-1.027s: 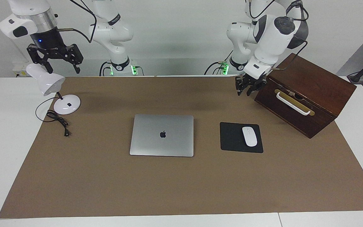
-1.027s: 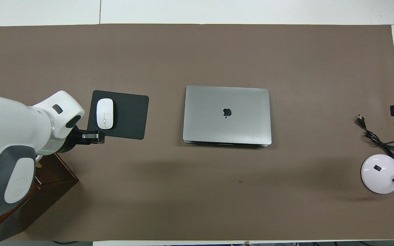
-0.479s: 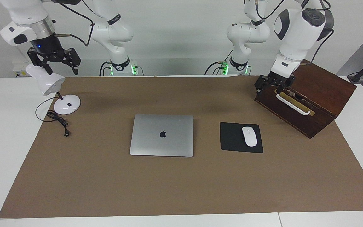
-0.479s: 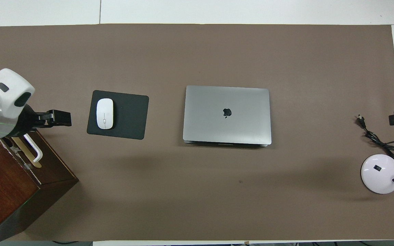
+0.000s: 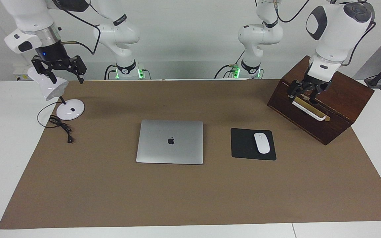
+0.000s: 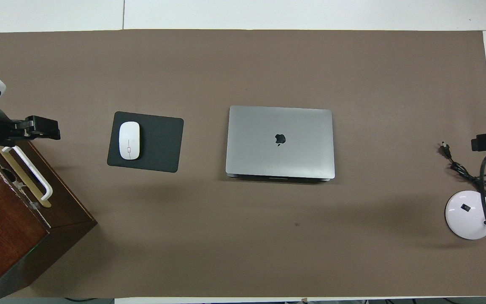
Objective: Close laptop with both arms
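Observation:
The silver-grey laptop (image 5: pixel 169 141) lies shut and flat in the middle of the brown mat, its dark apple logo facing up; it also shows in the overhead view (image 6: pixel 280 142). My left gripper (image 5: pixel 304 96) is open and hangs over the wooden box's white handle (image 5: pixel 309 110) at the left arm's end of the table; its tip shows in the overhead view (image 6: pixel 42 128). My right gripper (image 5: pixel 59 75) is open, raised over the desk lamp's head (image 5: pixel 49 85) at the right arm's end. Both grippers are empty and well apart from the laptop.
A black mouse pad (image 5: pixel 242 144) with a white mouse (image 5: pixel 262 142) lies beside the laptop toward the left arm's end. A dark wooden box (image 5: pixel 339 89) stands nearer to the robots than the pad. The lamp's white base (image 5: pixel 70 109) and black cord (image 5: pixel 61 126) lie at the right arm's end.
My left gripper has swung away from the mouse pad and now hangs over the box's handle. My right gripper has shifted slightly. The laptop has not moved.

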Controlling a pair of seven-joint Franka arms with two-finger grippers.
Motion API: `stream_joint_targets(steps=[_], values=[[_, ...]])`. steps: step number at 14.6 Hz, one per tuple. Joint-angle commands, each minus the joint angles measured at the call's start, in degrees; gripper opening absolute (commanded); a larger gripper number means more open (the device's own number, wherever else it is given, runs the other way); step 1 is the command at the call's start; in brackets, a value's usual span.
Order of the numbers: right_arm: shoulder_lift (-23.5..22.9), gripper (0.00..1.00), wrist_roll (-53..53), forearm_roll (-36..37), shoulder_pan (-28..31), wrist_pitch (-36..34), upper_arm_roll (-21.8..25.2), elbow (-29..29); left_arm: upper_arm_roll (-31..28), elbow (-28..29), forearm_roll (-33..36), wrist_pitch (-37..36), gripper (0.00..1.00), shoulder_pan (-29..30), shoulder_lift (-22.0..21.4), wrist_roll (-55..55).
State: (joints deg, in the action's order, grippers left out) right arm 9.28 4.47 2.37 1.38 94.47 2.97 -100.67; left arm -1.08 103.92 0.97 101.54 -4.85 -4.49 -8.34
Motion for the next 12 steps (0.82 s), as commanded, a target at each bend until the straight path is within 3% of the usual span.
stream_joint_targets(steps=[1, 6, 12], values=[[1.3, 1.00, 1.0, -1.1, 1.3, 1.4, -0.5, -1.6, 0.5, -0.7, 1.3, -1.8, 1.00, 0.4, 0.7, 2.7], [0.4, 1.00, 1.1, -1.1, 1.7, 4.4, -0.4, -1.2, 0.3, -0.7, 1.3, -1.0, 1.00, 1.9, 0.9, 7.8], [-1.6, 1.00, 3.3, -1.2, 2.8, 2.5, -0.4, 0.7, 0.2, -10.1, 0.9, -9.3, 1.00, 2.0, 3.9, 7.7]])
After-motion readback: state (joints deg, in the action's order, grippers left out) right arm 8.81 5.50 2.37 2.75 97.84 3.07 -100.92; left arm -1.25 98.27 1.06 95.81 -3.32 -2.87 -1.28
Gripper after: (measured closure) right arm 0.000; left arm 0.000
